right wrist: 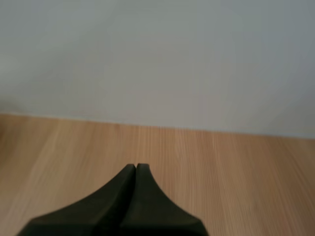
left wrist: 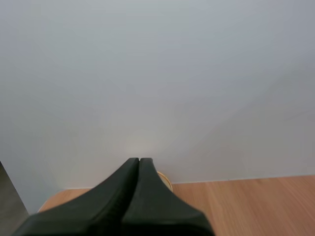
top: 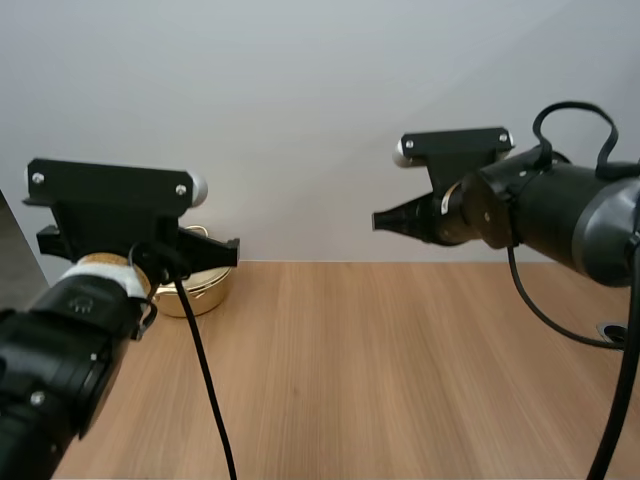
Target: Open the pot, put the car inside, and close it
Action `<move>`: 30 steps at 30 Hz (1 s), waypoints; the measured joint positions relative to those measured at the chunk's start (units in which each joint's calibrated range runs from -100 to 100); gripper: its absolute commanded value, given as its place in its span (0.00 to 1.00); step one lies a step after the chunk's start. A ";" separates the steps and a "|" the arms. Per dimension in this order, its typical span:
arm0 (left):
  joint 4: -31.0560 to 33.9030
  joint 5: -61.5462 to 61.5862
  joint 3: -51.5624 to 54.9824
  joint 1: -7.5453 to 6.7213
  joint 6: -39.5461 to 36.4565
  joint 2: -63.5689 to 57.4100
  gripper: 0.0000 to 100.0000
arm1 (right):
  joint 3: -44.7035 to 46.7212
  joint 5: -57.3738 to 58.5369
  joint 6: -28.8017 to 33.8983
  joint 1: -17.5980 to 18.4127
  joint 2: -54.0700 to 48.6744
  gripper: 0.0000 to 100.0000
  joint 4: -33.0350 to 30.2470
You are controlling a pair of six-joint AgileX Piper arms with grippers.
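In the high view, the pot [top: 205, 292] sits far back on the left of the counter [top: 400, 370], half hidden behind my left arm. Its lid seems to be on.

In the left wrist view, my left tool [left wrist: 139, 160] is pressed together and holds nothing. The pot is just past its tips.

In the right wrist view, my right tool [right wrist: 136, 165] is pressed together too, above the counter.

I think all steps are done: the car is in and the pot is closed. I only have to bring my arms back to rest.

Left tool [left wrist: 139, 164] closed, fingers pressed into one wedge, nothing in it. Right tool [right wrist: 136, 169] same: fingers together, empty. Left arm [top: 60, 350] reaches forward, roughly level. Right arm [top: 560, 215] is raised, wrist turned so its tip points toward my left side.
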 measured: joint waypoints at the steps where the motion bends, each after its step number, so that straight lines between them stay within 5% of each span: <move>1: 0.00 0.00 2.11 0.00 0.00 -2.09 0.00 | 2.06 1.78 0.00 0.00 0.00 0.00 -0.26; 8: 0.00 0.19 15.69 0.00 0.00 -15.71 0.00 | 13.32 15.98 -0.65 0.00 -5.80 0.00 -5.50; 17: 0.08 0.01 21.89 0.00 0.00 -24.15 0.00 | 23.28 13.24 0.43 0.00 -14.27 0.00 -6.87; 20: 0.08 0.65 22.26 0.00 -0.03 -25.59 0.00 | 27.54 7.30 1.85 0.00 -17.91 0.00 -6.75; 22: -3.09 4.07 22.26 0.00 -0.03 -25.59 0.00 | 33.92 -9.24 7.67 0.00 -27.10 0.00 -6.36; 30: -6.52 15.29 22.26 0.00 1.36 -25.59 0.00 | 39.11 -12.86 8.28 -3.54 -39.30 0.00 -1.42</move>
